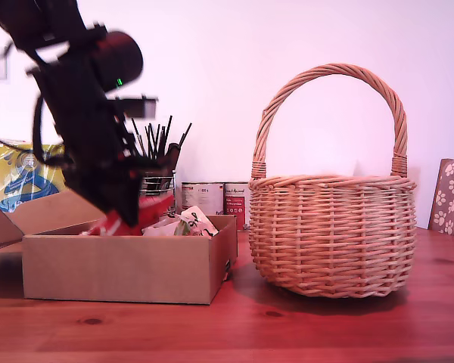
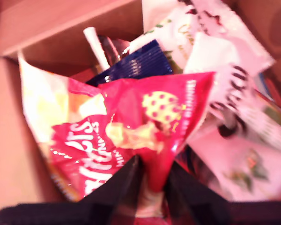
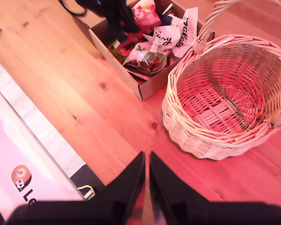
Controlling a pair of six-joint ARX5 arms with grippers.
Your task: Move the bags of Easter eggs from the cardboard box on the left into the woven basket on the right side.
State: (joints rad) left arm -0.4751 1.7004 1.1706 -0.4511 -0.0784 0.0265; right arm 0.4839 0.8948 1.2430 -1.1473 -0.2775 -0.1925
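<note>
My first pincer [image 2: 152, 180] is pinching a red bag [image 2: 145, 126] inside the box [image 1: 121, 268], at the exterior view's left. My second pincer [image 3: 147, 176] is hanging closed and empty above the counter [image 3: 84, 103], near the basket [image 3: 225, 93], which sits just beside the box.

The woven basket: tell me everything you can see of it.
The woven basket is round, light-tan wicker with a tall arched braided handle fixed at both sides of the rim. It stands upright on the wooden table, at the exterior view's right, beside the cardboard box and taller than it. The second wrist view shows its inside empty, with no bag in it yet. No end effector touches it.
</note>
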